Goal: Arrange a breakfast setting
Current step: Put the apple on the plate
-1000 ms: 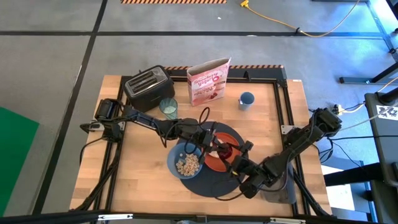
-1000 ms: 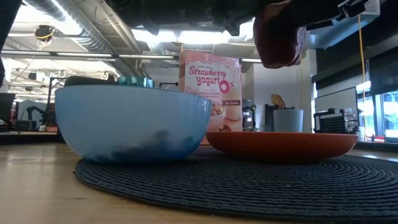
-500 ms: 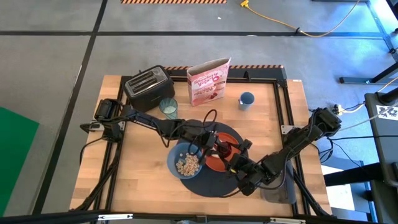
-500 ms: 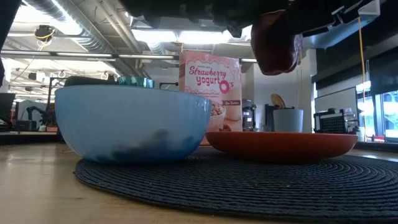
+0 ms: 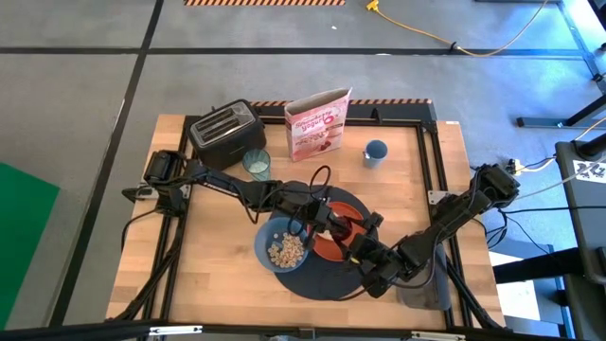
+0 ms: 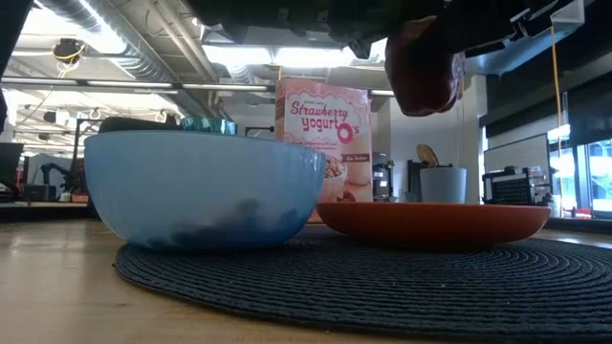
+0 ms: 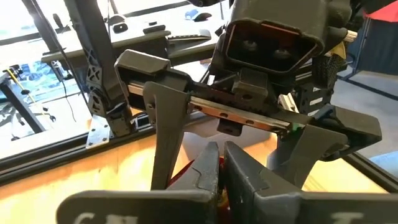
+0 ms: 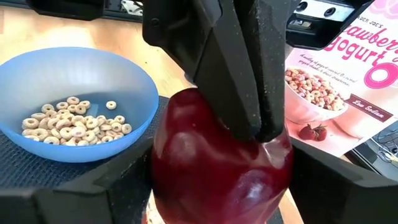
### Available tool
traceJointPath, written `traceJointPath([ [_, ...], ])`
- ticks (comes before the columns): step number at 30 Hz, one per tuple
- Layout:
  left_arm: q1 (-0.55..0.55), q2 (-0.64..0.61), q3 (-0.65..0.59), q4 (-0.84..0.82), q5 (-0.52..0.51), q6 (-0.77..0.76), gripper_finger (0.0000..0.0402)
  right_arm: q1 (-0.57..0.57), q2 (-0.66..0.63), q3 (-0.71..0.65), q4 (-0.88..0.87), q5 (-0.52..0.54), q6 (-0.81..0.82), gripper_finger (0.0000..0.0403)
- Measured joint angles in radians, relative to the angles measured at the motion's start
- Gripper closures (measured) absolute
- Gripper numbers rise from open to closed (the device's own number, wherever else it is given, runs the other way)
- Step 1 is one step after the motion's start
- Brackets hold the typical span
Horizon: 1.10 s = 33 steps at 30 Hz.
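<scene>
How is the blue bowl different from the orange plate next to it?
The blue bowl is deep with tall curved sides; the orange plate is shallow and flat. The bowl holds cereal rings, while the plate has something pale on it, with a red apple above it, not touching it. Both are round and sit on the dark woven mat.

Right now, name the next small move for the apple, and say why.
Probably lower the small red apple onto the orange plate: it hangs above the plate, held between the fingers of the right gripper, while the shut left gripper sits against its top and would have to descend too.
</scene>
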Motion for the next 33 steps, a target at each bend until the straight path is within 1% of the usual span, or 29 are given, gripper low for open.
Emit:
traceJointPath([
  [3, 0.0, 0.001, 0.0, -0.006, -0.027, -0.007, 0.0396, 0.0, -0.003, 0.003, 0.007, 0.02, 0.001, 0.0074],
  [6, 0.005, 0.013, -0.009, -0.058, -0.054, -0.015, 0.0396, 0.0, -0.026, 0.008, 0.003, 0.022, 0.006, 0.0043],
  [8, 0.01, 0.013, -0.008, -0.067, -0.056, -0.025, 0.0396, 0.0, -0.038, 0.008, -0.013, -0.035, 0.036, 0.0028],
  [11, 0.015, 0.03, 0.0, -0.03, -0.055, -0.029, 0.0396, 0.001, -0.074, 0.006, -0.068, -0.139, 0.12, 0.0018],
  [14, 0.016, 0.085, -0.004, 0.02, -0.048, -0.039, 0.0396, 0.002, -0.122, 0.006, -0.137, -0.176, 0.222, 0.0016],
  [16, 0.016, 0.108, -0.006, 0.064, -0.04, -0.053, 0.0396, 0.008, -0.141, 0.006, -0.178, -0.178, 0.266, 0.0016],
  [18, 0.015, 0.133, 0.009, 0.115, -0.038, -0.055, 0.0396, 0.026, -0.168, 0.004, -0.216, -0.142, 0.285, 0.0016],
  [23, 0.016, 0.211, 0.064, 0.107, -0.042, -0.053, 0.0396, 0.095, -0.212, 0.003, -0.254, 0.021, 0.291, 0.0016],
  [26, 0.016, 0.248, 0.125, 0.12, -0.041, -0.051, 0.0396, 0.121, -0.228, 0.004, -0.253, 0.098, 0.292, 0.0015],
  [29, 0.016, 0.29, 0.173, 0.114, -0.04, -0.051, 0.0396, 0.134, -0.232, 0.004, -0.251, 0.114, 0.299, 0.0015],
  [31, 0.016, 0.306, 0.182, 0.095, -0.036, -0.051, 0.0396, 0.134, -0.232, 0.004, -0.251, 0.102, 0.316, 0.0015],
  [33, 0.015, 0.314, 0.194, 0.109, -0.036, -0.046, 0.0396, 0.134, -0.232, 0.004, -0.252, 0.083, 0.323, 0.0015],
])
